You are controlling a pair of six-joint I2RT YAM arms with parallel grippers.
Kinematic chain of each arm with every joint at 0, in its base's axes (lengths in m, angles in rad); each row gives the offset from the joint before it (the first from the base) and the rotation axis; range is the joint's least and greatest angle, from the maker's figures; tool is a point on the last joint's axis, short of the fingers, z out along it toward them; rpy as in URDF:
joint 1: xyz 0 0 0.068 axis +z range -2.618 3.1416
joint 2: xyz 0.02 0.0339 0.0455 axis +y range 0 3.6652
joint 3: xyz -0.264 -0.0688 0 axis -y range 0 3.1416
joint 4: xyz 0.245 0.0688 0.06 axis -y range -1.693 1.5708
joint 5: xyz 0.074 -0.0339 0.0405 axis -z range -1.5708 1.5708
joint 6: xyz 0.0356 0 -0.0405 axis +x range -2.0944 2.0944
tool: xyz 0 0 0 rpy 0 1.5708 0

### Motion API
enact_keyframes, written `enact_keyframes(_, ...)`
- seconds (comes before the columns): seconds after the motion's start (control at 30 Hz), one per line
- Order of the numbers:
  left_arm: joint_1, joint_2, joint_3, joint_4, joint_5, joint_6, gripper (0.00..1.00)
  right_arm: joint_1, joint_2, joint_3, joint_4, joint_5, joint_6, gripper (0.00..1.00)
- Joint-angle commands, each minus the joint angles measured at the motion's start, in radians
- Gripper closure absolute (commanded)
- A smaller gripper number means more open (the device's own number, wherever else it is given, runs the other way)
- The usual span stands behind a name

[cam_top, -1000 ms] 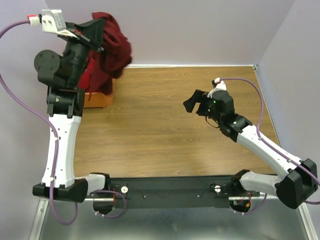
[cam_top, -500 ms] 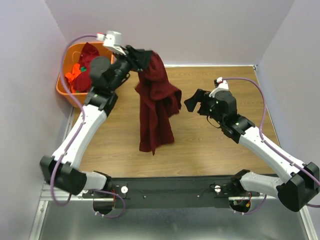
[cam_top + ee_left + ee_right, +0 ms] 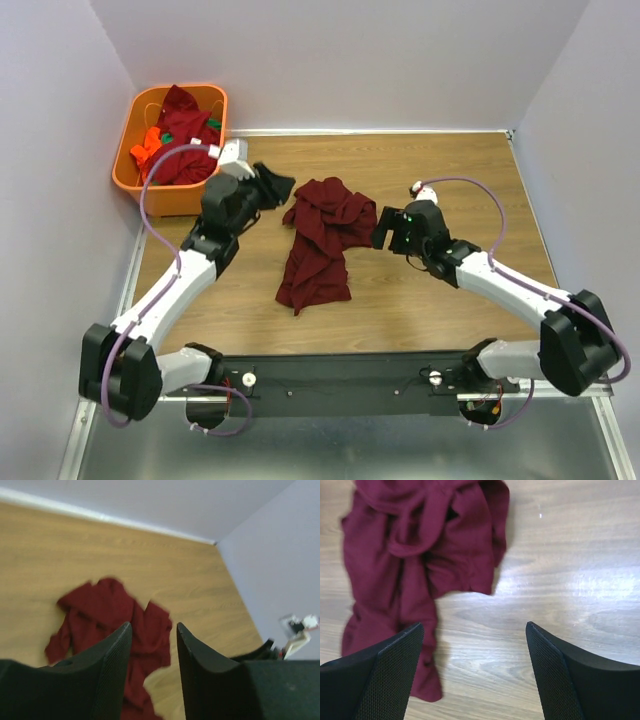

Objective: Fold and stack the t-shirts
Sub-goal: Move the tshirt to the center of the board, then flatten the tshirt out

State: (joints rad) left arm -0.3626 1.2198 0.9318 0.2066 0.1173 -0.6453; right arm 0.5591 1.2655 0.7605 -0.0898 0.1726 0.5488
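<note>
Shirt (image 3: 318, 245) lies crumpled on table (image 3: 450, 170), awaiting flattening. Left gripper (image 3: 272, 186) hovers narrowly parted, empty; right gripper (image 3: 384, 228), wide and empty, flanks it.

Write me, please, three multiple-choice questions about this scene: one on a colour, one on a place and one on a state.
1. What colour is the basket? A) orange B) blue C) white
2. Where does the loose maroon t-shirt lie? A) in the basket B) on the table C) hanging off the table edge
3. How is the right hand? A) shut on cloth B) open and empty C) shut on nothing
Answers: 1 A, its wall is orange; 2 B, it lies crumpled on the wood; 3 B, its fingers stand wide apart with nothing between.
</note>
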Motion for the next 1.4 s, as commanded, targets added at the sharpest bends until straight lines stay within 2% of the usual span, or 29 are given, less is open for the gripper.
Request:
enact_keyframes(0.0, -0.021, -0.091, -0.206, 0.008, -0.085, -0.053, 0.53, 0.019, 0.06, -0.024, 0.081, -0.027, -0.004, 0.12)
enact_keyframes(0.13, -0.078, -0.175, -0.379, 0.025, -0.143, -0.085, 0.56, 0.082, 0.149, 0.04, 0.12, -0.002, -0.019, 0.14)
enact_keyframes(0.27, -0.16, -0.258, -0.532, 0.039, -0.169, -0.137, 0.61, 0.148, 0.297, 0.184, 0.121, 0.022, -0.042, 0.16)
enact_keyframes(0.57, -0.305, -0.399, -0.726, 0.03, -0.211, -0.283, 0.64, 0.167, 0.485, 0.376, 0.116, 0.031, -0.099, 0.18)
enact_keyframes(0.83, -0.436, -0.408, -0.786, 0.014, -0.251, -0.367, 0.65, 0.199, 0.641, 0.54, 0.081, 0.03, -0.136, 0.18)
enact_keyframes(1.03, -0.476, -0.428, -0.811, -0.012, -0.251, -0.405, 0.67, 0.246, 0.748, 0.677, 0.015, 0.086, -0.173, 0.18)
enact_keyframes(1.27, -0.495, -0.493, -0.798, -0.119, -0.295, -0.412, 0.66, 0.283, 0.807, 0.731, -0.005, 0.163, -0.207, 0.18)
enact_keyframes(1.37, -0.496, -0.551, -0.782, -0.196, -0.332, -0.418, 0.59, 0.288, 0.822, 0.747, -0.016, 0.177, -0.227, 0.18)
